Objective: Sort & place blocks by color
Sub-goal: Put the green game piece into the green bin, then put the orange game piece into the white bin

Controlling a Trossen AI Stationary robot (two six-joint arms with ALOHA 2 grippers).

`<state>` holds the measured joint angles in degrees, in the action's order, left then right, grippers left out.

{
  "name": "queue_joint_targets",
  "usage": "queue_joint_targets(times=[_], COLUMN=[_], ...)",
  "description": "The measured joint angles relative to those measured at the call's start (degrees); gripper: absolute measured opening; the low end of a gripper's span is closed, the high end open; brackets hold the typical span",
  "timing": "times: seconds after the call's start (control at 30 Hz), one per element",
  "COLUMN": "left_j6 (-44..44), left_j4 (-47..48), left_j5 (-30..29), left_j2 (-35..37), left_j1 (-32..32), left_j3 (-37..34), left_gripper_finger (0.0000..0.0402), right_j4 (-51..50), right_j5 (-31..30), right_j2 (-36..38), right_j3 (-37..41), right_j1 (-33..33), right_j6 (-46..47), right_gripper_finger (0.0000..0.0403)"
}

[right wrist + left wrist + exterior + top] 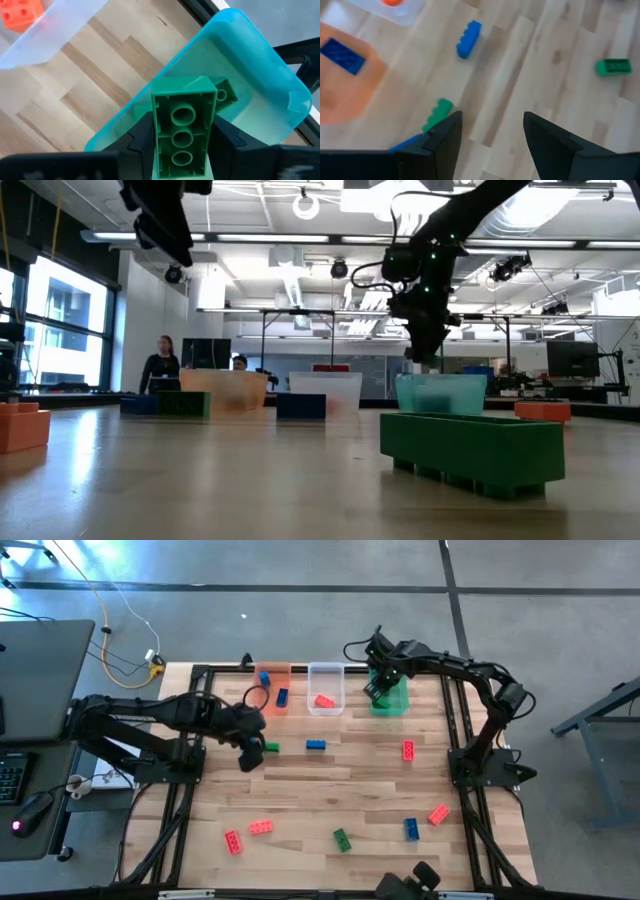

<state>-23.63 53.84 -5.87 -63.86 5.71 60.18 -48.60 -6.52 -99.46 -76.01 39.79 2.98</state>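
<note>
Along the far edge of the pale wooden tabletop (340,780) three translucent rectangular plastic bins stand in a row: an orange bin (274,688) toward the far left, a clear bin (325,687) in the middle and a green bin (390,695) beside it on the right. The right gripper (378,688) hangs over the green bin with a small green studded plastic brick (184,129) clamped between its two dark fingers (142,136), hollow underside facing the wrist camera. Another green brick (225,93) already lies on that bin's floor. Two blue bricks sit in the orange bin, and a red-orange brick (324,700) in the clear one.

The left gripper (250,747) hovers over the left-middle of the tabletop, its jaws spread apart and empty (nothing lies between them in its wrist view). Just beside it on the wood rests a green block (271,747), and a blue block (316,745) lies a little farther toward the centre.

The remaining loose blocks are scattered: a red one (408,749) toward the right edge; near the front edge two red-orange ones (261,827) (233,841) on the left, a green one (342,839) in the middle, and a blue one (411,829) next to an orange-red one (438,814) on the right.
</note>
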Motion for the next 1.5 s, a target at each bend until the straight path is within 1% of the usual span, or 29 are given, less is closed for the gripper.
queue_joint_targets(times=[0.1, 0.2, 0.47, 0.7, 0.87, 0.97, 1.07, 1.17, 1.4, 1.5], left_j6=[-2.5, -4.6, -8.6, -14.8, -20.0, -22.4, -22.6, -22.4, -22.8, -22.9], left_j4=[0.0, 0.0, 0.0, -0.1, -0.1, -0.1, -1.1, -1.9, -4.6, -6.8], left_j5=[0.0, 0.0, 0.0, -0.1, 0.5, 0.9, 0.8, -0.9, -1.3, -2.6], left_j2=[0.0, 0.0, 0.0, -0.2, -0.5, -1.9, -3.6, -5.9, -13.2, -16.2], left_j1=[-2.6, -5.2, -10.3, -14.8, -17.9, -19.1, -21.1, -23.8, -28.7, -30.4], left_j3=[0.0, 0.0, 0.0, -1.0, -3.7, -4.2, -4.2, -4.1, -4.1, -4.1], left_gripper_finger=[0.02, 0.02, 0.02, 0.0201, 0.0222, 0.0239, 0.0249, 0.025, 0.025, 0.025], right_j4=[-0.1, -0.2, -0.4, -1.4, -2.2, -2.2, -2.2, -2.2, -2.4, -2.4], right_j5=[-3.5, -4.7, -5.5, -5.3, -5.1, -5.0, -4.7, -4.5, -4.1, -4.0], right_j2=[0.0, 0.0, 0.0, 0.0, 0.0, 0.0, 0.0, 0.0, 0.0, 0.0], right_j3=[0.0, 0.0, 0.0, 0.0, 0.0, 0.0, 0.0, 0.0, 0.0, 0.0], right_j1=[0.1, 0.6, 1.1, 0.3, -0.5, -0.7, -0.8, -0.8, -0.8, -0.8], right_j6=[0.0, 0.0, 0.0, 1.1, 1.1, 1.1, 2.0, 2.1, 4.5, 4.6], right_gripper_finger=[0.0154, 0.0171, 0.0179, 0.018, 0.0181, 0.0181, 0.0181, 0.0181, 0.0181, 0.0181])
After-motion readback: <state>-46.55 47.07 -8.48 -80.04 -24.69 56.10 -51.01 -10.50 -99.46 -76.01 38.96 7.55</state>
